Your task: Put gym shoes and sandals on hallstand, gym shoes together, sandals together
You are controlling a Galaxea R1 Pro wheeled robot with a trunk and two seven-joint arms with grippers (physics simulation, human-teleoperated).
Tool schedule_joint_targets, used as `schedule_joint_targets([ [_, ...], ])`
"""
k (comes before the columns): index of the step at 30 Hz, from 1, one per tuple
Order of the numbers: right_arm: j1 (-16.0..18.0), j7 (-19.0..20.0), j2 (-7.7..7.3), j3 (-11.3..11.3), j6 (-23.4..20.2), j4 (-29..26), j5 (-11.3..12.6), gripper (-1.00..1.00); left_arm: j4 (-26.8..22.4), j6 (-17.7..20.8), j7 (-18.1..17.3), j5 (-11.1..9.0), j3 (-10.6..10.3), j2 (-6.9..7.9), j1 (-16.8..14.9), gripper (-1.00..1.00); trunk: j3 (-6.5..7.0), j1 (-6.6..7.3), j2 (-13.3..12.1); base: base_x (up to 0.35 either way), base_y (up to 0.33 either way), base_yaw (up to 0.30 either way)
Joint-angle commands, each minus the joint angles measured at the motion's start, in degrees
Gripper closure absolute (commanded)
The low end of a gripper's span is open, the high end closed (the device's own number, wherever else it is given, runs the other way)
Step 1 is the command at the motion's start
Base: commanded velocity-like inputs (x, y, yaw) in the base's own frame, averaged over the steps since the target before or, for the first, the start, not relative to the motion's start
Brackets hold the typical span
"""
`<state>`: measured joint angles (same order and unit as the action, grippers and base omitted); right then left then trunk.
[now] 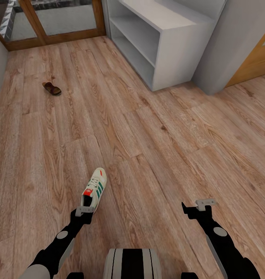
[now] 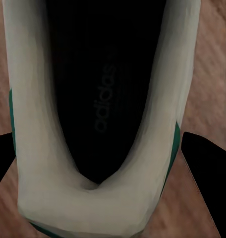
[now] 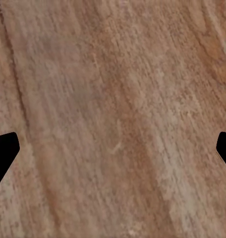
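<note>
White green-striped gym shoe (image 1: 95,190), red-orange tongue patch.

One gym shoe (image 1: 95,189), white with green side stripes and a red-orange tongue patch, is seen upright held in my left gripper, well apart from the hallstand (image 1: 155,42), toe turned toward it. Its dark insole (image 2: 100,84) is seen from above through the opening. One brown sandal (image 1: 52,88) is laid flat on the planks, well apart from the hallstand's open end.
</note>
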<state>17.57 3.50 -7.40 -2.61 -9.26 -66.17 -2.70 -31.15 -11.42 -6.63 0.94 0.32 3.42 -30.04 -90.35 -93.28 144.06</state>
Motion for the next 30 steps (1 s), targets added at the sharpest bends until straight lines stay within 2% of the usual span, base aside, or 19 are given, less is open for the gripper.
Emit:
schedule_joint_targets([
  [1,0.0,0.4,0.02,-0.1,-0.3,-0.1,-0.3,-1.0,0.0,-0.2,-0.1,0.1,0.0,0.01,0.0,1.0,0.2,0.03,0.0,0.0,0.0,0.0],
  [7,0.0,0.4,0.02,-0.1,-0.3,-0.1,-0.3,-1.0,0.0,-0.2,-0.1,0.1,0.0,0.01,0.0,1.0,1.53,0.19,-0.1,0.0,0.0,0.0],
  [26,0.0,0.4,0.02,0.0,-0.2,0.0,-0.5,-1.0,0.0,-0.2,-0.1,0.1,0.0,0.01,0.1,1.0,1.53,0.19,-0.1,0.0,0.0,0.0],
  [30,0.0,0.4,0.02,0.0,-0.2,0.0,-0.5,-1.0,0.0,-0.2,-0.1,0.1,0.1,0.01,0.0,1.0,2.41,0.29,-0.1,0.0,0.0,0.0],
])
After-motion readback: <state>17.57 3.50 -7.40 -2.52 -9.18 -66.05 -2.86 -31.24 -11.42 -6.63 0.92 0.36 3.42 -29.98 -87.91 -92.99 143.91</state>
